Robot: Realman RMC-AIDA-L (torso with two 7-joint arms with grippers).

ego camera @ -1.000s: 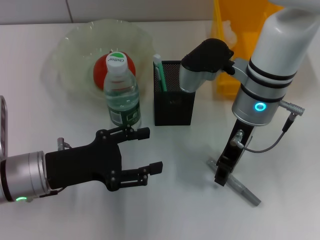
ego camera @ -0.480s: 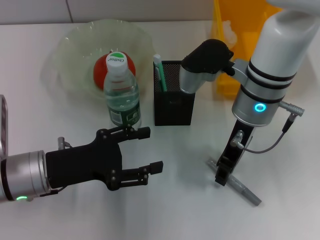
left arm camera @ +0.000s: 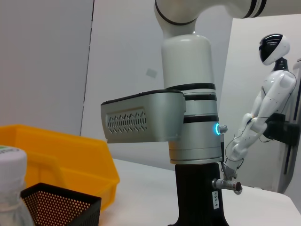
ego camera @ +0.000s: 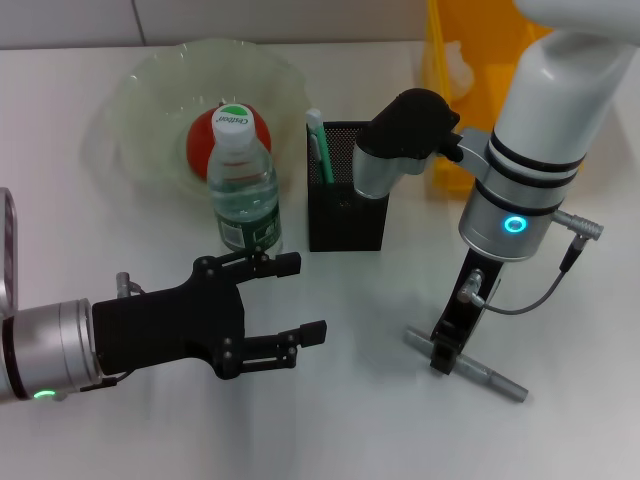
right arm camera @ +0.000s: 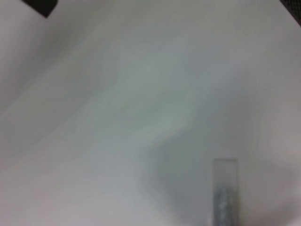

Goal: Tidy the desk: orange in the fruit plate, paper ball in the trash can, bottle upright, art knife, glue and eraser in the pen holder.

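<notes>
Fruit plate (ego camera: 140, 120) at the back of the white desk (ego camera: 340, 420) holds the orange (ego camera: 205, 135), with the bottle (ego camera: 243, 190) standing upright just in front of it. Beside that, the black mesh pen holder (ego camera: 347, 215) has a green-and-white stick poking from its corner. A yellow bin (ego camera: 470, 90) sits behind the right arm. The right gripper (ego camera: 447, 352) points straight down, its tip against the grey art knife (ego camera: 466, 365) lying flat on the desk; whether it pinches the knife I cannot tell. The left gripper (ego camera: 290, 300) hovers low in front of the bottle, reaching in sideways with fingers spread wide, holding nothing.
</notes>
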